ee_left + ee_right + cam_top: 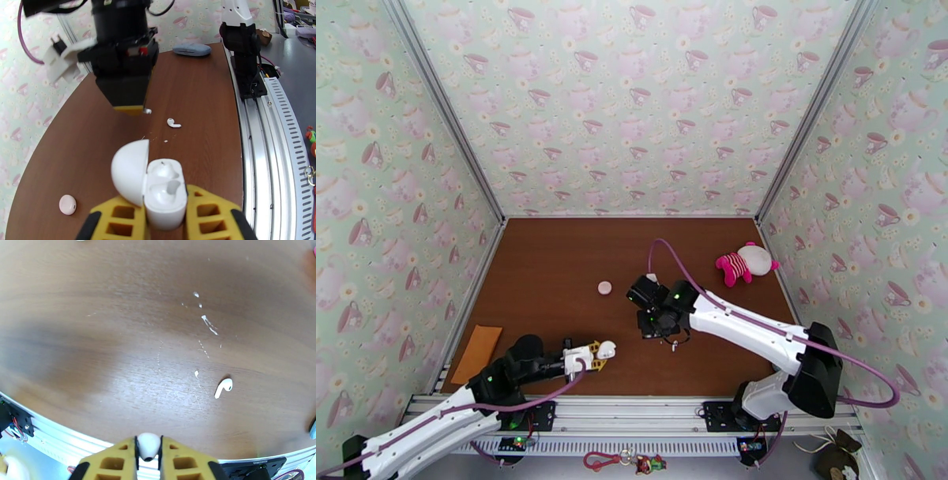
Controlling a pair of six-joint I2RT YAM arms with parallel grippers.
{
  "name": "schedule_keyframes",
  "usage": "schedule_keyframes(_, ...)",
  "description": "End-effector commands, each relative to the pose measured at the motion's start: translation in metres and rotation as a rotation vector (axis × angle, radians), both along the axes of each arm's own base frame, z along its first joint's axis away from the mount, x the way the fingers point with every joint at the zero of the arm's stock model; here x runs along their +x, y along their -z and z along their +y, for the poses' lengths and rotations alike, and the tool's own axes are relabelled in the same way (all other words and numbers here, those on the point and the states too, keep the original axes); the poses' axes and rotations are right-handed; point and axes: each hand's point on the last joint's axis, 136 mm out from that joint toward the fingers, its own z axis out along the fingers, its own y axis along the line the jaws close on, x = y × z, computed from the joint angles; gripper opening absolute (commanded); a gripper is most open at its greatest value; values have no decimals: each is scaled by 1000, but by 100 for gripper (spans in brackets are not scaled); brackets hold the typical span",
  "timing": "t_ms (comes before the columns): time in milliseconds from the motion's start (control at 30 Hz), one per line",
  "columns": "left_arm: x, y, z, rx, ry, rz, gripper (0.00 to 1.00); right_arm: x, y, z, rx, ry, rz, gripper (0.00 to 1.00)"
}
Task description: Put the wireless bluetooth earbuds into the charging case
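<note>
Brown wooden surface (553, 260): both arms posed for an insertion.
Left pincer (164, 207) clamps the open charging case (165, 189) at bottom centre, lid tipped aside so its wells face up; right pincer (149, 456) pinches one earbud (148, 444), ready for seating; second earbud (223, 388) lies loose, lower right.

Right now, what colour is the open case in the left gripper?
White. The case shows best in the left wrist view.
</note>
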Motion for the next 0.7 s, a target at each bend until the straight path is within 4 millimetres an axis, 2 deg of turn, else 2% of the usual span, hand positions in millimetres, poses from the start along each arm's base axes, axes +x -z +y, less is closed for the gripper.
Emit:
schedule_keyframes(0, 11, -19, -7, -67, -46, 29, 0, 0, -27, -1, 39, 9, -68, 20)
schedule_keyframes(167, 23, -21, -16, -86, -81, 113, 0, -2, -54, 3, 108, -11, -137, 20)
schedule_keyframes(400, 41, -29, -24, -145, -129, 245, 0, -9, -78, 13, 179, -38, -199, 20)
schedule_keyframes(567, 43, -34, -30, -171, -112, 303, 0, -16, -91, 18, 212, -61, -247, 20)
schedule_keyframes(667, 42, -34, -31, -182, -104, 326, 0, -16, -103, 28, 261, -67, -292, 20)
